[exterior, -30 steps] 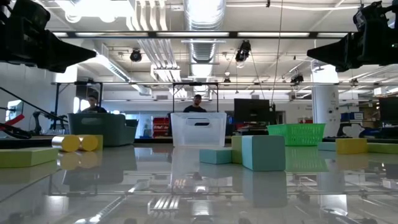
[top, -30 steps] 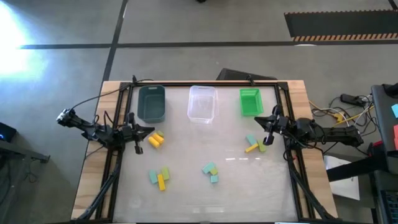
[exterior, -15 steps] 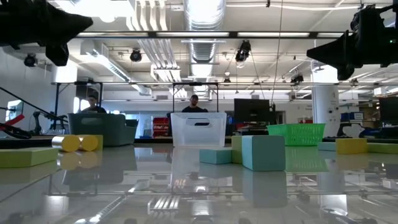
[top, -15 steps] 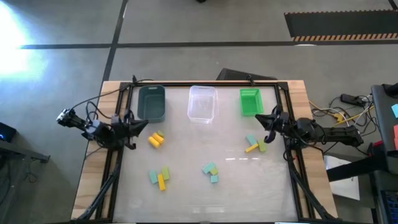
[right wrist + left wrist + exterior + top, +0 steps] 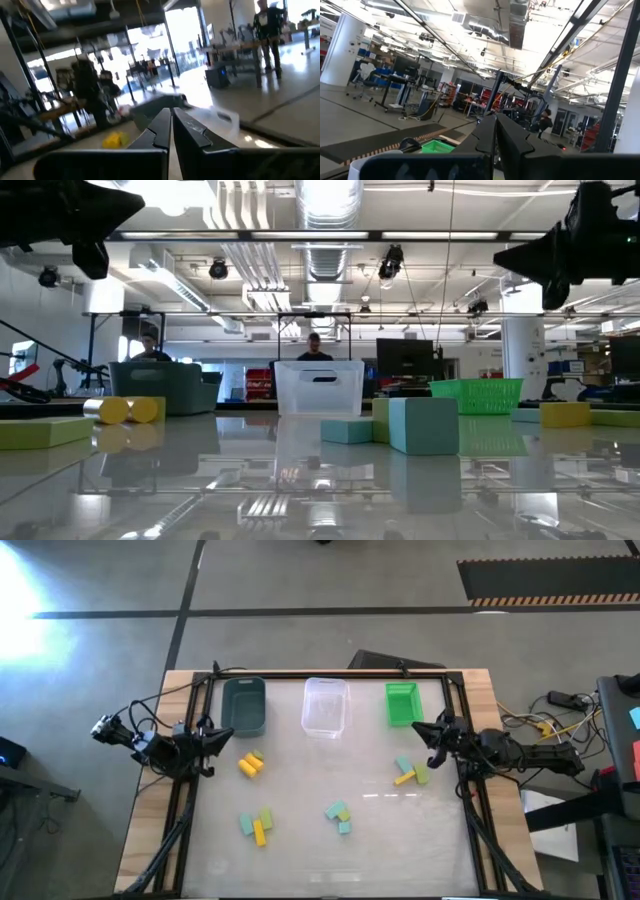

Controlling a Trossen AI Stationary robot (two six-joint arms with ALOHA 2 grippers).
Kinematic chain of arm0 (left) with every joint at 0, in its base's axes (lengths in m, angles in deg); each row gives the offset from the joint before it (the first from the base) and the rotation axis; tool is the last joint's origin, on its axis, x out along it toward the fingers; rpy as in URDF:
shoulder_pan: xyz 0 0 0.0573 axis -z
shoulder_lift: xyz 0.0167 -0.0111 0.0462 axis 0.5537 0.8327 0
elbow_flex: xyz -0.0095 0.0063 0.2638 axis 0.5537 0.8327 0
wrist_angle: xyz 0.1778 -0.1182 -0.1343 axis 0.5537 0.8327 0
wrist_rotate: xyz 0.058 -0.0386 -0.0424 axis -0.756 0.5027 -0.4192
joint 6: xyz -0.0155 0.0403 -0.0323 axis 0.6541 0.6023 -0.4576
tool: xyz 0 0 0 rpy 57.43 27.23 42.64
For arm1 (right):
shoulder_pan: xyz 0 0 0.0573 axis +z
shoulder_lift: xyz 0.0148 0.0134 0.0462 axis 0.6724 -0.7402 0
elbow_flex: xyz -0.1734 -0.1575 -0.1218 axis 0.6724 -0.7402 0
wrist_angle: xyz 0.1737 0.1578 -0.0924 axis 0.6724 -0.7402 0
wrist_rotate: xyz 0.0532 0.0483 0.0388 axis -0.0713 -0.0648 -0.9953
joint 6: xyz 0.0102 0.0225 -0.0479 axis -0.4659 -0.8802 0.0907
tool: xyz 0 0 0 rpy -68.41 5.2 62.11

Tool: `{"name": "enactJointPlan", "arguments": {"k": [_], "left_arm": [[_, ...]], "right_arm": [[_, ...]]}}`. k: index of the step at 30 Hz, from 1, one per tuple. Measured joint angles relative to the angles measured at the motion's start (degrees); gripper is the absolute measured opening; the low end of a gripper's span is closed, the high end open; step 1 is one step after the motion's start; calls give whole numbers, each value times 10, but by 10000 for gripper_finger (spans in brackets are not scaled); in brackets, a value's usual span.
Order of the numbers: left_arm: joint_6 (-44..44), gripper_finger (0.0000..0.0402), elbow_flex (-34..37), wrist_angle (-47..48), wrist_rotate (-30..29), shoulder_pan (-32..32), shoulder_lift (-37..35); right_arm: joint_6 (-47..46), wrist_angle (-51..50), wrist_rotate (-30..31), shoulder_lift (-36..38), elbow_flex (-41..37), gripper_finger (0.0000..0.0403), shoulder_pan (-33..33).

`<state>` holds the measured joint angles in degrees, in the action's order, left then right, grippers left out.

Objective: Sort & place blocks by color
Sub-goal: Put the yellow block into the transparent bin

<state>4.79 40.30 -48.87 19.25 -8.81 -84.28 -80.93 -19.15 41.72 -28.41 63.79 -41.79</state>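
Both grippers hang shut and empty above the table. My left gripper [image 5: 230,731] is at the left edge, near the dark teal bin [image 5: 244,705]; its fingers [image 5: 496,131] lie together. My right gripper [image 5: 417,727] is at the right edge, below the green bin [image 5: 402,703], above a block cluster [image 5: 411,772]. The blocks lie flat on the table in groups: two yellow ones [image 5: 249,765] with a green one, two teal, green and yellow groups [image 5: 257,825], and a teal and green group [image 5: 339,812]. In the low view my left gripper [image 5: 128,210] and right gripper [image 5: 500,256] show high up.
A clear bin [image 5: 325,705] stands between the dark teal and green bins along the far edge. A black frame [image 5: 196,790] runs along the table's sides. People show in the room beyond the table [image 5: 314,346].
My left gripper has tipped upward and risen, its tip drawing back from the yellow blocks toward the far left, and it has rolled about its own axis. My right gripper has rolled in place. Both have stayed shut; no block has moved.
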Motion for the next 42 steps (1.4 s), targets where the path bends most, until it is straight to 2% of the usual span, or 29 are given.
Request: {"name": "enactJointPlan", "arguments": {"k": [5, 9, 15, 21, 25, 32, 37, 42], "left_arm": [[10, 0, 0, 0, -1, 0, 1], [33, 0, 0, -1, -2, 0, 1], [35, 0, 0, 0, -3, 0, 1], [36, 0, 0, 0, -3, 0, 1], [35, 0, 0, 0, -3, 0, 1], [35, 0, 0, 0, -7, 0, 1], [35, 0, 0, -5, -62, 0, 1], [35, 0, 0, -5, -109, 0, 0]], "right_arm": [[76, 129, -43, -30, 0, 9, 0], [130, 213, -45, -67, 0, 9, 0], [148, 228, -46, -128, 20, 9, 0], [193, 223, -46, -208, 81, 9, 0], [218, 143, -46, -258, 144, 9, 0], [213, -95, -46, -329, 295, 9, 0], [171, -245, -50, -378, 376, 9, 0], [113, -341, -102, -424, 418, 9, 2]]}}
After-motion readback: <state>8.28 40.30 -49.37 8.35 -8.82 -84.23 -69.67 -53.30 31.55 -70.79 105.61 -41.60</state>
